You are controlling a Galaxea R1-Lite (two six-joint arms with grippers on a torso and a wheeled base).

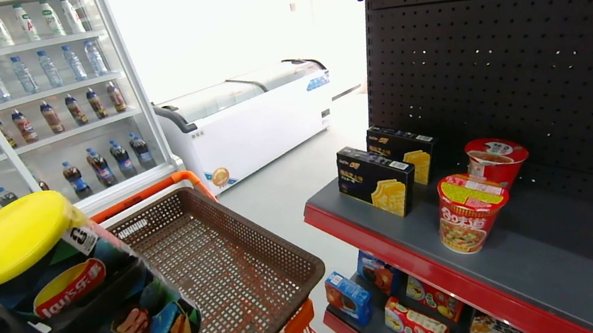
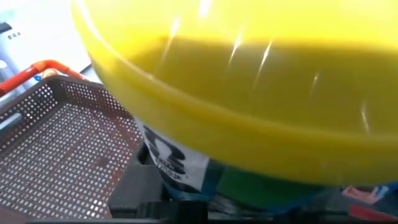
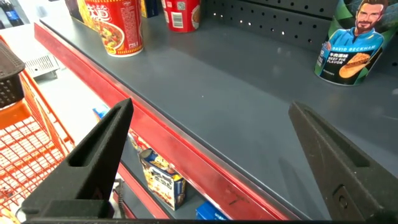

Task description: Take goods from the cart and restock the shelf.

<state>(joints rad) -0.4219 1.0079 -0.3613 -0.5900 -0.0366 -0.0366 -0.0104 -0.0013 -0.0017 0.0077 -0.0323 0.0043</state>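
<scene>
1. Shelf: open deck lies right of the cup noodles. Its red front edge runs diagonally beside the cart basket.
2. Left gripper, lower left of the head view, clamps the chip canister. The long axis is tilted, with the yellow lid toward upper left.
3. Right wrist view: right gripper is spread wide above the shelf edge. A second canister stands upright, upper right.

Head cam looked bright to me, but the wall behind the chest freezer blew out to pure white. The pegboard was dark, with pinpricks of light through its holes. Straight lines bowed near the edges. On left wrist, the yellow lid of the chip can was soft, with streaky glare. Right wrist was evenly lit, and the right fingers were near-black over the grey shelf.
</scene>
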